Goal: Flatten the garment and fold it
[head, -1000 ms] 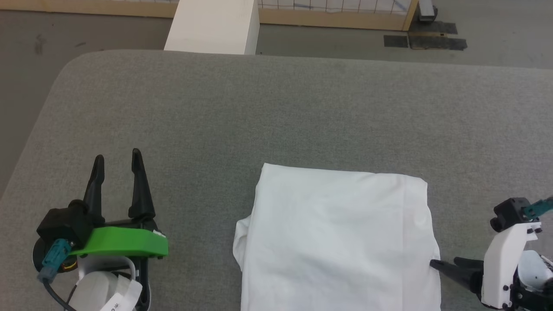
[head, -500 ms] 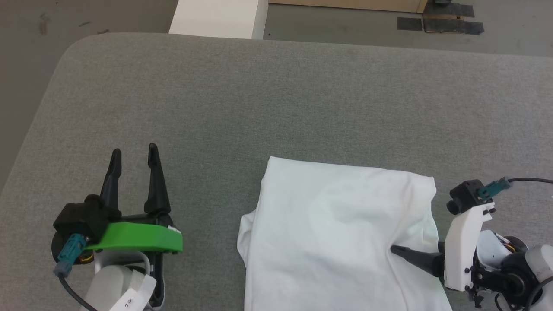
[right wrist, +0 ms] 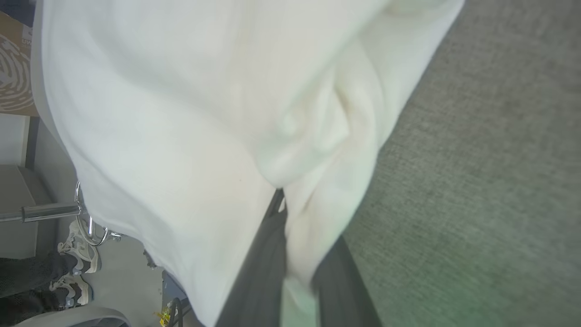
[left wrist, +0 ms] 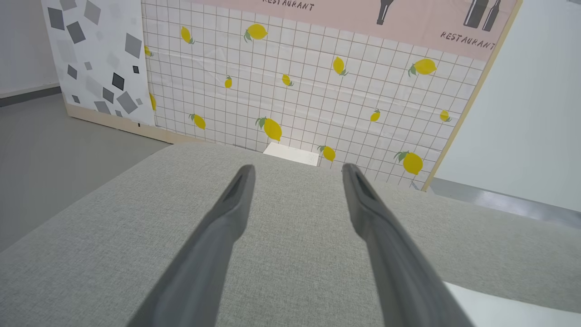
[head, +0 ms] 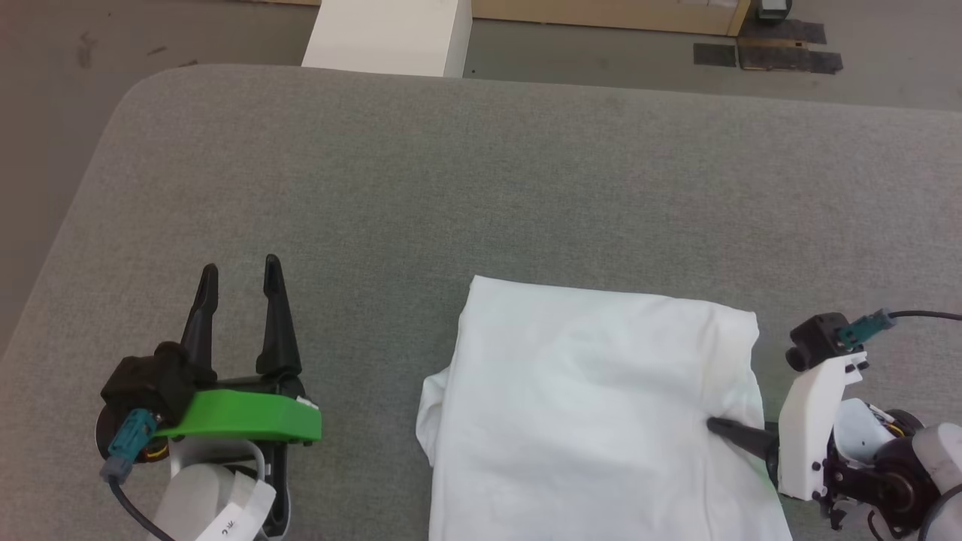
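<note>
The white garment (head: pixel 586 398) lies folded in a rough rectangle on the grey padded table (head: pixel 481 173), near its front edge and right of centre. My right gripper (head: pixel 714 427) reaches in from the right, and its dark fingers pinch the garment's right edge. In the right wrist view the garment (right wrist: pixel 181 113) bunches into a fold where my right gripper (right wrist: pixel 279 200) is shut on it. My left gripper (head: pixel 240 274) is held open above the bare table, well left of the garment. Its fingers stand apart with nothing between them in the left wrist view (left wrist: pixel 297 170).
A rigid white box (head: pixel 387 37) stands on the floor beyond the table's far edge. The table's rounded corner (head: pixel 143 90) is at the far left. Behind the table is a tiled wall panel with lemons (left wrist: pixel 295 91). Shoes (right wrist: pixel 77 254) show on the floor below the table's edge.
My right gripper moved left onto the garment's right edge and closed on it, bunching the cloth there. The head camera shifted. The left gripper stayed open.
</note>
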